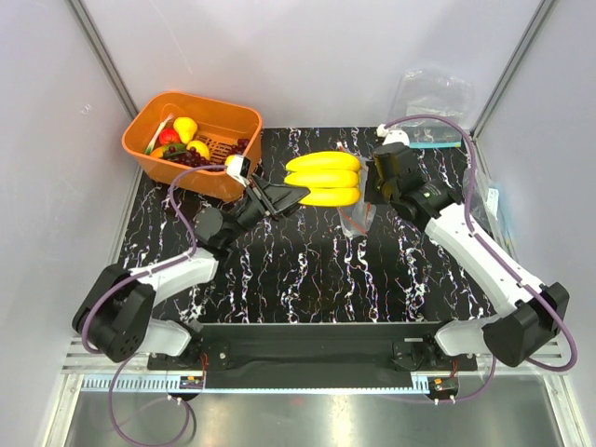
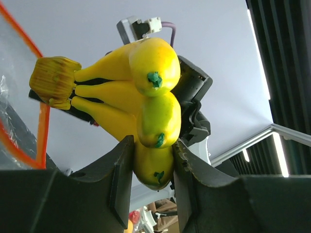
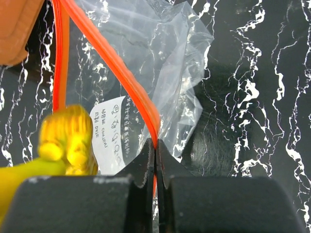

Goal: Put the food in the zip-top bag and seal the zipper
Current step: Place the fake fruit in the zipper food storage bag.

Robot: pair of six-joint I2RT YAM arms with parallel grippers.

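My left gripper (image 1: 291, 196) is shut on the yellow banana bunch (image 1: 324, 178), holding it by its tips above the table; its jaws clamp the lowest banana (image 2: 153, 162). The bunch's stem end (image 3: 68, 138) sits at the open mouth of the zip-top bag (image 3: 160, 63). My right gripper (image 1: 370, 191) is shut on the red-orange zipper (image 3: 121, 80), pinching one lip of the mouth and holding the clear bag (image 1: 357, 216) up so it hangs toward the table. The other lip (image 3: 59, 53) stands apart to the left. More food lies in the orange basket (image 1: 233, 116).
The orange basket at the back left holds a lemon-like piece (image 1: 185, 127), a red fruit (image 1: 169, 136) and dark grapes (image 1: 191, 158). Clear bags with a teal strip (image 1: 434, 98) lie at the back right. Grey walls close in on both sides.
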